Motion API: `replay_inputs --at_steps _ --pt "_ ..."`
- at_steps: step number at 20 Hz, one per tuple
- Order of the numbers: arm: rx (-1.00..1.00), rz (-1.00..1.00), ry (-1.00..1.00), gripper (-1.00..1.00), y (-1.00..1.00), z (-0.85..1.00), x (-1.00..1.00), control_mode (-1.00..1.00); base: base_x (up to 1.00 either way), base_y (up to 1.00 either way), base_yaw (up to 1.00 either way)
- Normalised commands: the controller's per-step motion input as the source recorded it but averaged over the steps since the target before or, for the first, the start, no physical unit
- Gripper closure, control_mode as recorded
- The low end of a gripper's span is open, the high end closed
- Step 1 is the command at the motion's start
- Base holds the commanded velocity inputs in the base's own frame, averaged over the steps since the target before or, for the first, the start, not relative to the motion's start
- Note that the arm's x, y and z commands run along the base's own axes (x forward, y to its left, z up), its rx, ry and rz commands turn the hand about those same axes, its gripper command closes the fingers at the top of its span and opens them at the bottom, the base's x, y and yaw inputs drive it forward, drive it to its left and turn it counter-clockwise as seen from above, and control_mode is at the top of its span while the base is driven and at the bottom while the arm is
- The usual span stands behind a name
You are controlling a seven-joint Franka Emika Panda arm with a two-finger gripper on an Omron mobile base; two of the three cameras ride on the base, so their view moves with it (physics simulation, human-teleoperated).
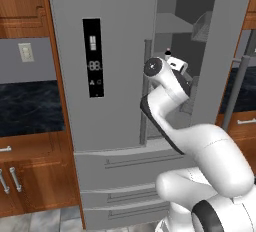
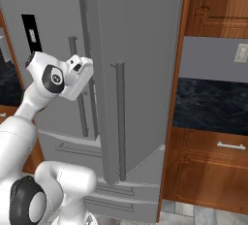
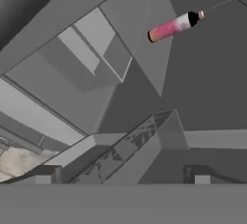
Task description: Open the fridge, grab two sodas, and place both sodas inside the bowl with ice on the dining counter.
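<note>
Inside fridge (image 1: 120,51): one soda (image 3: 173,26) (second possibly hidden); gripper (image 3: 120,175) spread, empty.

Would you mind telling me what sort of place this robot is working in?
A home kitchen, rendered: a tall grey fridge with one door open, wooden cabinets under a black marble counter, and a soda bottle inside.

Fridge (image 1: 115,51) looks like matt grey metal, smooth. Soda (image 3: 172,26) at one o'clock in the hand view: glossy pink body, black neck, small pinkish cap. Cabinets (image 2: 213,170) are reddish polished wood; countertop (image 2: 213,105) is glossy black marble.
</note>
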Motion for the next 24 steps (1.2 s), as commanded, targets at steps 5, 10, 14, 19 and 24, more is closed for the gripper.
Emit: replay_inputs --at_steps 5,10,14,19,24 --pt "0.00 -0.15 0.00 -1.00 -0.73 -0.01 -0.04 -1.00 0.00 0.00 0.00" --pt "0.04 -0.17 0.01 -1.00 -0.84 0.00 -0.20 -1.00 0.00 0.00 0.00" --pt "0.07 -0.19 0.00 -1.00 -0.85 0.00 -0.40 -1.00 0.00 0.00 0.00" --pt "0.08 -0.19 0.00 -1.00 -0.88 0.00 -0.51 -1.00 0.00 0.00 0.00" --pt "0.09 -0.20 0.00 -1.00 -0.94 0.00 -0.45 -1.00 0.00 0.00 0.00"
